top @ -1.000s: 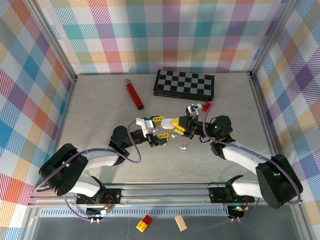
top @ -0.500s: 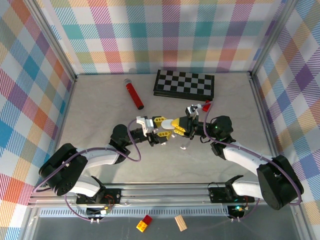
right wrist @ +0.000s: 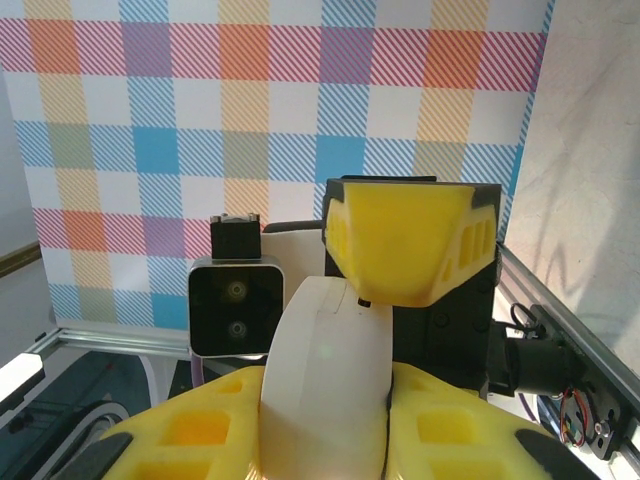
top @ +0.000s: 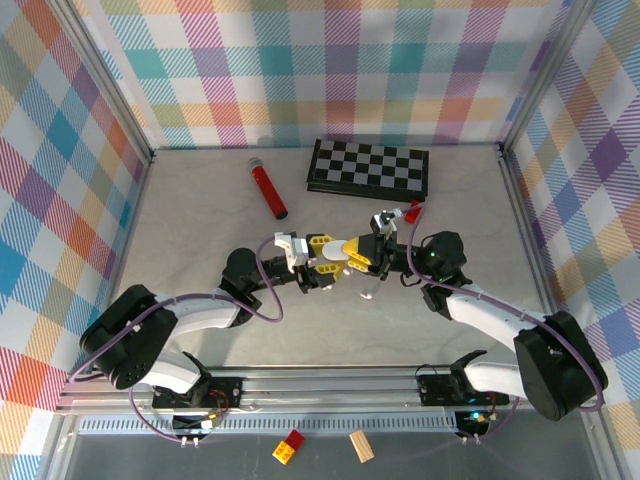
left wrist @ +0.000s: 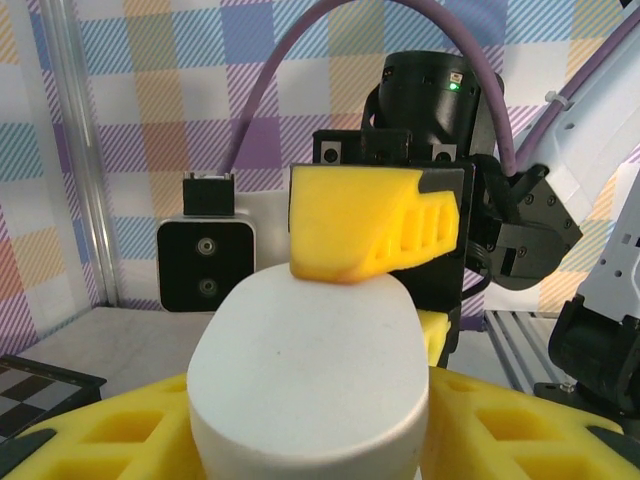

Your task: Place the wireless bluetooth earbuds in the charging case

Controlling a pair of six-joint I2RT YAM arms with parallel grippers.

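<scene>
The white oval charging case [left wrist: 310, 380] hangs above the middle of the table, held from both sides. My left gripper [left wrist: 310, 445] is part open around it, with a yellow finger at each narrow side. My right gripper [right wrist: 325, 440] is shut on the charging case [right wrist: 325, 380] across its wide flanks. In the top view the left gripper [top: 322, 258] and the right gripper [top: 358, 252] meet nose to nose around the case [top: 341, 254]. One small white earbud [top: 368, 293] lies on the table just in front of them. The case's lid seam looks closed.
A black and white chessboard [top: 368, 167] lies at the back, with a red cylinder [top: 268, 190] to its left. A small red piece [top: 412, 212] sits behind the right gripper. A red-and-yellow brick [top: 290, 448] and a wooden block [top: 360, 446] lie below the rail.
My left gripper's fingers have come together onto the case. The right gripper kept its hold and both arms barely moved.
</scene>
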